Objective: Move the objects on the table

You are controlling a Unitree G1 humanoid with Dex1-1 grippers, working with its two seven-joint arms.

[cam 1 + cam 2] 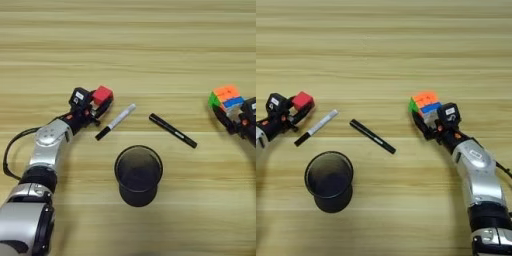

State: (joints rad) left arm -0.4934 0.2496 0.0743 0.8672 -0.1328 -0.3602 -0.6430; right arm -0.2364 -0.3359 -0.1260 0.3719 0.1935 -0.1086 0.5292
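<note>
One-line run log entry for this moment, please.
left hand: holds small red cube | right hand: holds multicoloured puzzle cube | black mesh cup: upright

non-task things: none in view | scene holds only the task's own things and the robot

We are seeing the table [150, 45] bathed in even, fairly bright, warm light, with no harsh glare on the wood. Soft, short shadows are falling beneath the black mesh cup [138, 175] and beside the black marker [173, 130], suggesting diffuse light from above. We are noticing mild softness throughout: the plank grain is smearing into stripes, and edges of the red cube [102, 94] and puzzle cube [425, 105] are looking slightly fuzzy. The cup's interior is staying dark.
</note>
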